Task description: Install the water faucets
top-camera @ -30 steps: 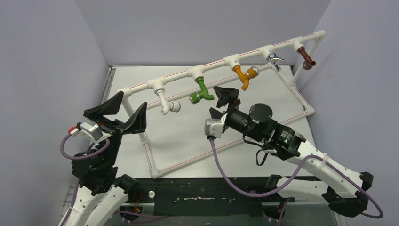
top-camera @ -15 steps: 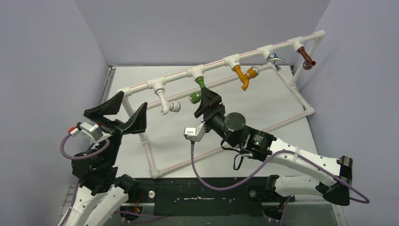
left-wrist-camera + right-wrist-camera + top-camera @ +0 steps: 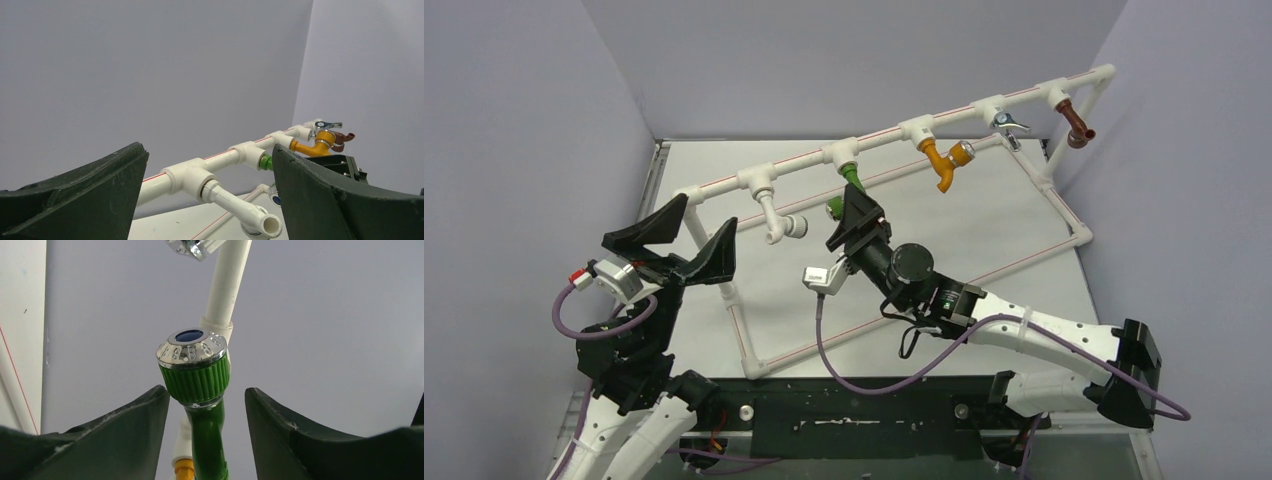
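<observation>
Five faucets hang from the white pipe frame's [image 3: 794, 168] top rail: white [image 3: 776, 222], green [image 3: 835, 205], orange [image 3: 944, 160], silver [image 3: 1009, 124] and brown [image 3: 1076, 125]. My right gripper [image 3: 852, 212] is open, and its jaws stand either side of the green faucet [image 3: 200, 380] without touching it. The faucet's chrome-ringed knob end sits just beyond the right gripper's [image 3: 206, 392] fingertips. My left gripper [image 3: 692, 235] is open and empty at the frame's left end. In the left wrist view the left gripper [image 3: 209, 149] faces the white faucet [image 3: 240, 210], which lies beyond its jaws.
The frame's lower rails with red stripes [image 3: 924, 290] lie on the white table. Grey walls close in the left, back and right. In the left wrist view the green [image 3: 266, 162], orange [image 3: 315, 145], silver [image 3: 325, 125] and brown [image 3: 342, 140] faucets line up along the rail.
My right arm has swung left and reached forward, bringing its open jaws around the green faucet. The left arm has not moved.
</observation>
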Robot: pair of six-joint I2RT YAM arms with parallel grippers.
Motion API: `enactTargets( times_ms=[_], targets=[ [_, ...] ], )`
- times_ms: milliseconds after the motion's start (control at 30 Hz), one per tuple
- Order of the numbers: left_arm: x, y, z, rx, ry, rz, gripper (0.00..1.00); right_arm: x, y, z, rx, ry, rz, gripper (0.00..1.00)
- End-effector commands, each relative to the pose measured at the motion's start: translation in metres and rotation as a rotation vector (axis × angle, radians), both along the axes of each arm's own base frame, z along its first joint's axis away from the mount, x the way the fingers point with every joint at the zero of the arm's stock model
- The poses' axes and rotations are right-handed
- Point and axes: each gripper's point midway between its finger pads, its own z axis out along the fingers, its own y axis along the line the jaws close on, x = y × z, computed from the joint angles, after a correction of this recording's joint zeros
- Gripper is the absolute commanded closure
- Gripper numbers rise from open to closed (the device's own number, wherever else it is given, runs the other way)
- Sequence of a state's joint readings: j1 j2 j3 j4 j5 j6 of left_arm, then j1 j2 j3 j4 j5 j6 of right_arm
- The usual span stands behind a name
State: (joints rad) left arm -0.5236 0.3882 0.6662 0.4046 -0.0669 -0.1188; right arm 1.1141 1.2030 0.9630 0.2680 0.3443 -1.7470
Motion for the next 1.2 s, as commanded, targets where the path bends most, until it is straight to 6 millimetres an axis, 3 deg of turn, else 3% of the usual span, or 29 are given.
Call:
enactTargets(
  times_ms=[0,233,367,533,800,1167],
  targets=[
    [-0.005,0.001,0.009,-0.008,-0.032,-0.003,0.06,-0.001,-0.005,0.026,0.096,-0.076,-0.024,0.45],
    [-0.007,0.002,0.010,-0.009,-0.036,-0.003,0.06,0.002,-0.005,0.023,0.125,-0.062,-0.037,0.73],
    [-0.007,0.002,0.009,-0.009,-0.035,-0.004,0.06,0.002,-0.005,0.020,0.173,-0.034,-0.034,0.99],
    [-0.007,0.002,0.010,-0.009,-0.037,-0.003,0.06,-0.003,-0.005,0.029,0.378,0.046,0.013,1.00],
    [-0.007,0.002,0.010,-0.009,-0.037,-0.001,0.06,-0.010,-0.006,0.034,0.910,0.283,0.122,1.00],
    [-0.008,0.003,0.011,-0.012,-0.039,0.000,0.06,-0.009,-0.028,0.049,1.677,0.521,0.277,1.00]
  ],
)
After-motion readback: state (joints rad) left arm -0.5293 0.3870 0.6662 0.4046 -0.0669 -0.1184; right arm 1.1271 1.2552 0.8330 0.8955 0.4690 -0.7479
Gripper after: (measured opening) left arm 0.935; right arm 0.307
